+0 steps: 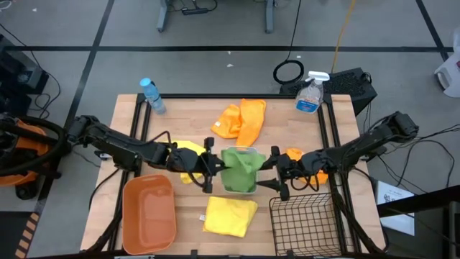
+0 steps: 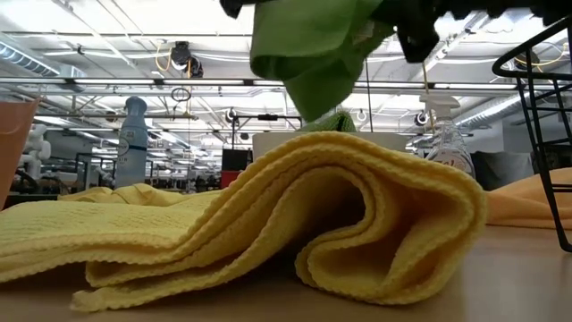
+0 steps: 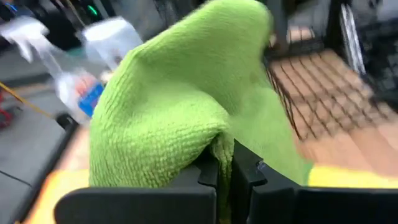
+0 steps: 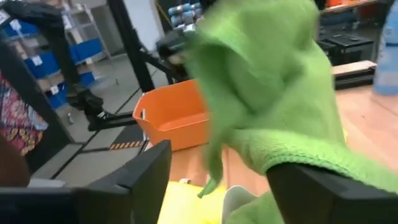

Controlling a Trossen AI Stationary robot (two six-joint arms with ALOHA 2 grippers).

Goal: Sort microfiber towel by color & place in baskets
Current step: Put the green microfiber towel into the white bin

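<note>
A green microfiber towel (image 1: 241,169) hangs between my two grippers above the white bin (image 1: 249,150), and its lower part reaches down to the bin. My left gripper (image 1: 210,165) comes from the table's left and is shut on the towel. My right gripper (image 1: 275,169) stands at the towel's right side, open. An orange tub (image 1: 149,208) sits near left and a black wire basket (image 1: 305,219) near right. A yellow towel (image 1: 230,216) lies folded between them. Orange towels (image 1: 241,119) lie farther back. My left gripper pinches a bunched fold of the green towel (image 3: 211,143) between its two shut fingers, coming level from the table's left. The towel rises and drapes ahead of the fingers, held up over the white bin. My right gripper is open. The towel's right part (image 4: 292,149) lies draped over one finger (image 4: 323,193). The other finger stands clear of the cloth.
Another yellow towel (image 1: 188,152) lies under my left arm and an orange one (image 1: 298,156) under my right arm. A water bottle (image 1: 152,95) stands at the far left corner, a spray bottle (image 1: 310,93) at the far right.
</note>
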